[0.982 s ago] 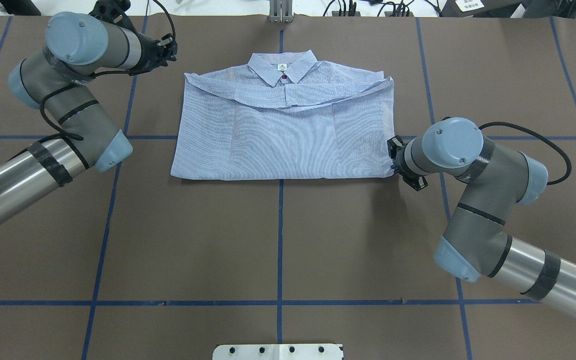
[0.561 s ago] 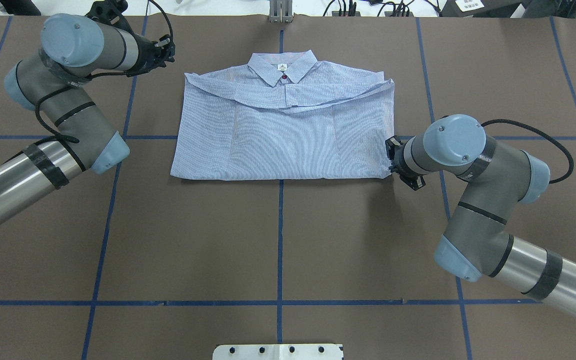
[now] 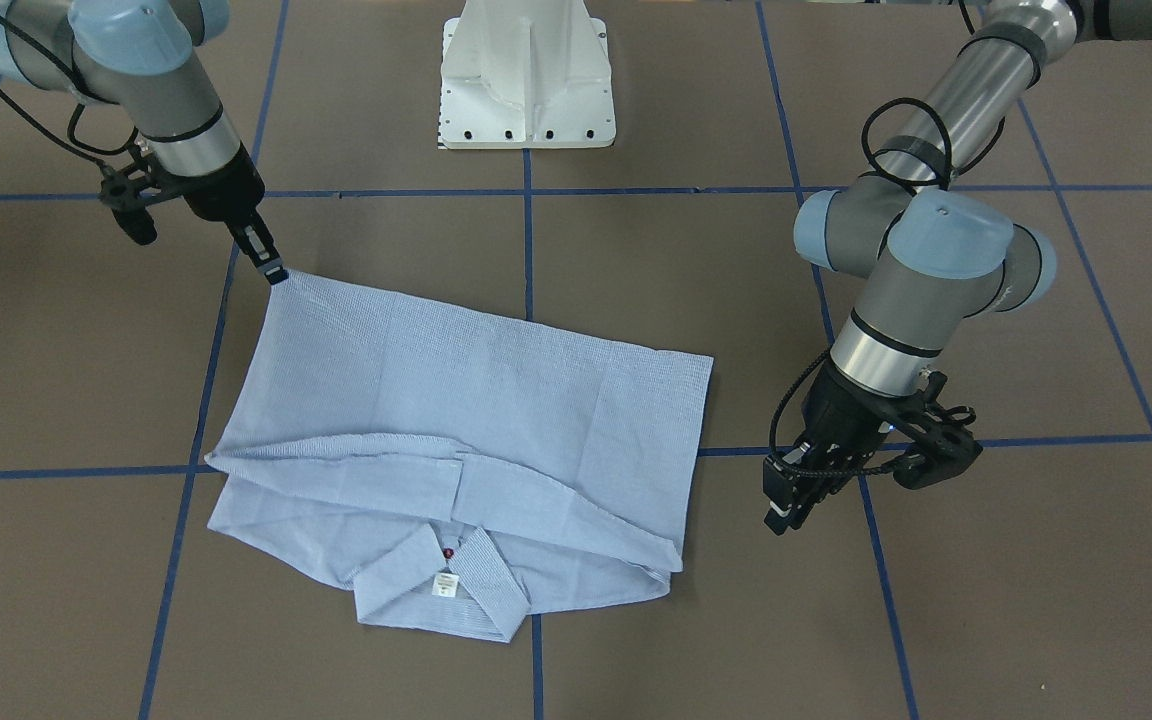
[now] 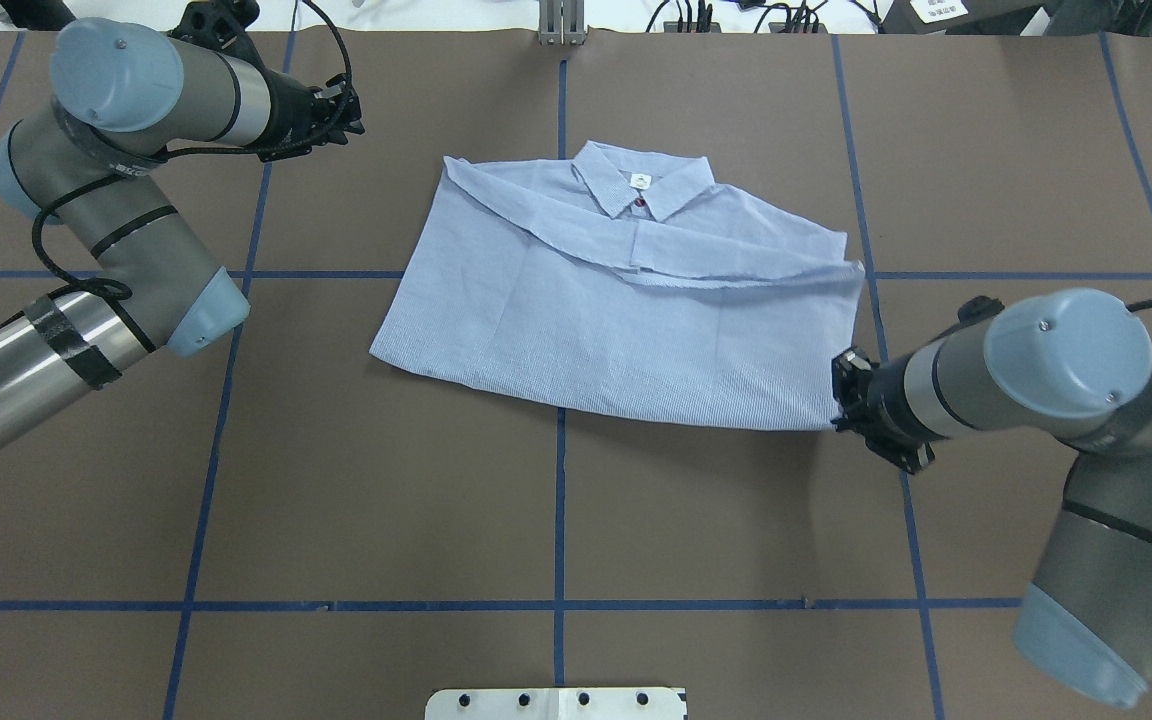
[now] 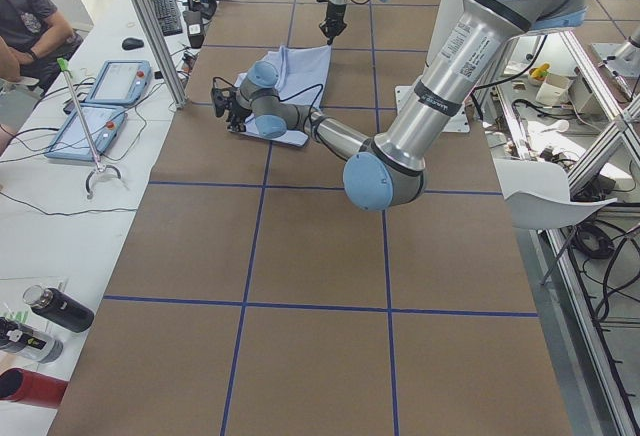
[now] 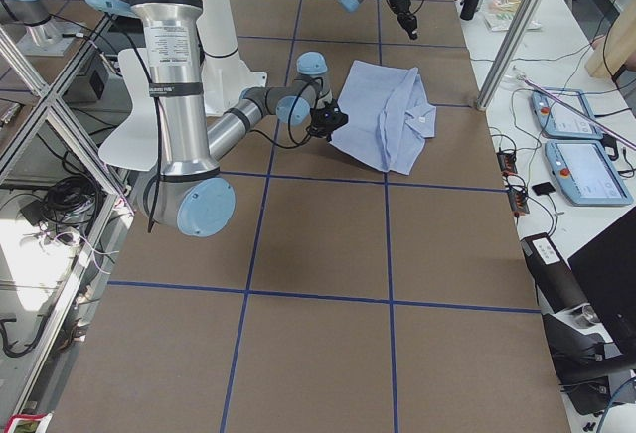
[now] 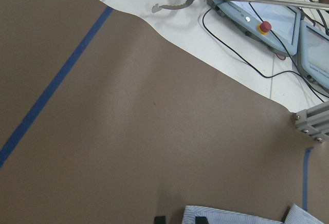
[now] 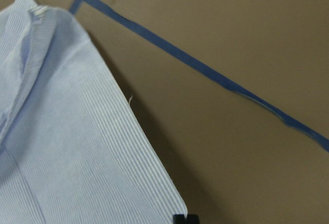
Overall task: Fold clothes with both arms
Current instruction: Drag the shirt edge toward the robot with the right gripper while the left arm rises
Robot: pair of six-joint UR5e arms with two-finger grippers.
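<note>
Standing by the table (image 4: 386,480) right now, and the striped button-up shirt (image 4: 626,310) is lying folded flat on the far half of the brown surface, a bit to the robot's right of the middle blue tape line (image 4: 559,520). It sits skewed rather than square to the grid. The collar (image 4: 681,185) points away from the robot with the white neck tag (image 4: 640,181) facing up and a dark red button (image 4: 643,203) just below it. The sleeves are folded across the chest in a band under the collar. The right gripper (image 3: 274,268) is raised off the table at the shirt's near right corner, fingers pinched together on the very tip of the cloth, so that corner is right in the claw. The rest of the shirt spreads away from it toward the left arm's side. The left gripper (image 3: 784,512) is off past the collar-end left corner, near the shirt but clear of it. From its wrist camera the two fingertips look slightly parted with nothing between them, and the shirt's edge just peeks in beside them.
</note>
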